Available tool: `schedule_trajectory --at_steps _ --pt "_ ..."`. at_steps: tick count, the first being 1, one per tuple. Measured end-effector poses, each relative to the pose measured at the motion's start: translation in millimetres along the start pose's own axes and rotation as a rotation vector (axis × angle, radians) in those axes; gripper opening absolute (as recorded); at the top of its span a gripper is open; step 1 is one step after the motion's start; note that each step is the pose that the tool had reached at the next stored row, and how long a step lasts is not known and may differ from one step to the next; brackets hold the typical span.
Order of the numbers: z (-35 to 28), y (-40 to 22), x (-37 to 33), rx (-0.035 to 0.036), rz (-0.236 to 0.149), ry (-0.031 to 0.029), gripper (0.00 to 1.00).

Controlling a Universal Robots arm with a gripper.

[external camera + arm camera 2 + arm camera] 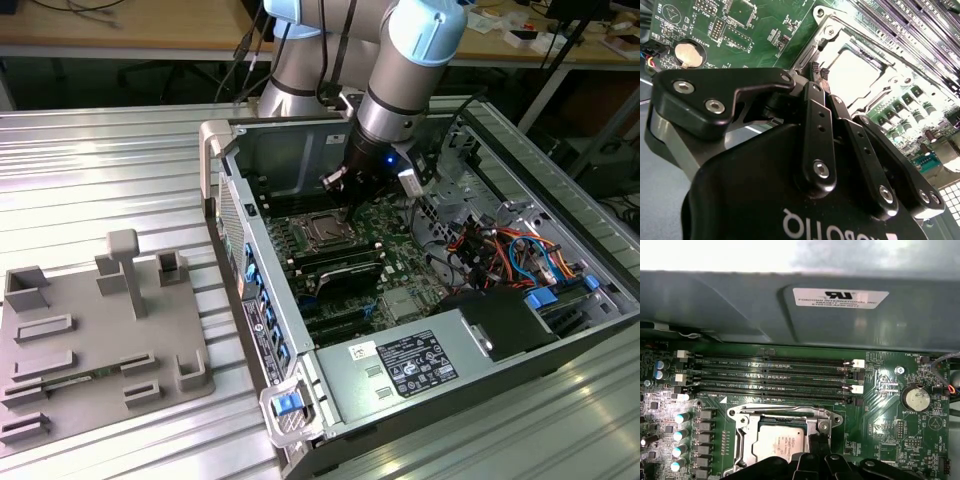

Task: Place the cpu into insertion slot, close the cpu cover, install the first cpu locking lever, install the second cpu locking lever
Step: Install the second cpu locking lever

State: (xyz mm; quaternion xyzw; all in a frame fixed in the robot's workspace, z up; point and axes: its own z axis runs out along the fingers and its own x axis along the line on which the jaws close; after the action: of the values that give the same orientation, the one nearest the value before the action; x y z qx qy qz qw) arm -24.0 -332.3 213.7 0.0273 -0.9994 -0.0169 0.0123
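1. Closest to the wrist cameras, the hand [819, 70] hangs low over the motherboard [880, 440], its black fingers [818, 145] drawn together to a narrow gap with nothing visibly held between the tips.
2. Just beyond the fingertips, the cpu [781, 442] already lies flat in the slot [860, 70]; its pale silver-grey top shows through a square opening.
3. Around it, the cover [785, 417], a thin silvery frame, appears folded down flat over the chip, so the first two steps look done.
4. A thin metal lever [772, 412] lies along the cover's far edge; whether either lever is latched I cannot tell, so the locking steps seem to be the work in hand.
5. Farther off, long black memory slots [770, 375] run in parallel past the socket.
6. In the exterior view, the arm [400, 90] reaches into an open computer case [300, 390] on a ribbed metal tabletop [90, 170], with a grey fixture tray [100, 340] well apart on the exterior view's left.
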Motion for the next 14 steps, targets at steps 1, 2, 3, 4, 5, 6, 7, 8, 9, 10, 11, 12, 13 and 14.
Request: schedule_trajectory --at_steps 1,2,3,4,5,6,7,8,9,10,11,12,13,14 --pt "0.0 0.0 -0.1 -0.0001 0.000 0.0000 0.11" --pt "0.0 0.0 -0.1 0.0000 0.000 0.0000 0.11" --pt "0.0 0.0 -0.2 -0.0001 0.000 0.0000 0.11" --pt "0.0 0.0 -0.2 -0.0001 0.000 0.0000 0.11" --pt "0.0 0.0 -0.2 -0.0001 0.000 0.0000 0.11" --pt "0.0 0.0 -0.1 -0.0001 0.000 0.0000 0.11" --pt "0.0 0.0 0.0 0.0000 0.000 0.0000 0.11" --pt "0.0 0.0 0.2 0.0000 0.000 0.0000 0.11" --pt "0.0 0.0 0.3 0.0000 0.000 0.0000 0.11" --pt "-0.1 0.0 0.4 0.0001 0.000 0.0001 0.11" --pt "-1.9 0.1 0.4 0.0000 0.000 0.0000 0.11" --pt "-5.1 0.2 0.5 0.0000 0.000 0.0000 0.11" --pt "-11.9 0.4 0.7 0.0003 0.000 0.0001 0.11" --pt "-17.9 0.5 0.8 0.0005 0.000 0.0001 0.11"
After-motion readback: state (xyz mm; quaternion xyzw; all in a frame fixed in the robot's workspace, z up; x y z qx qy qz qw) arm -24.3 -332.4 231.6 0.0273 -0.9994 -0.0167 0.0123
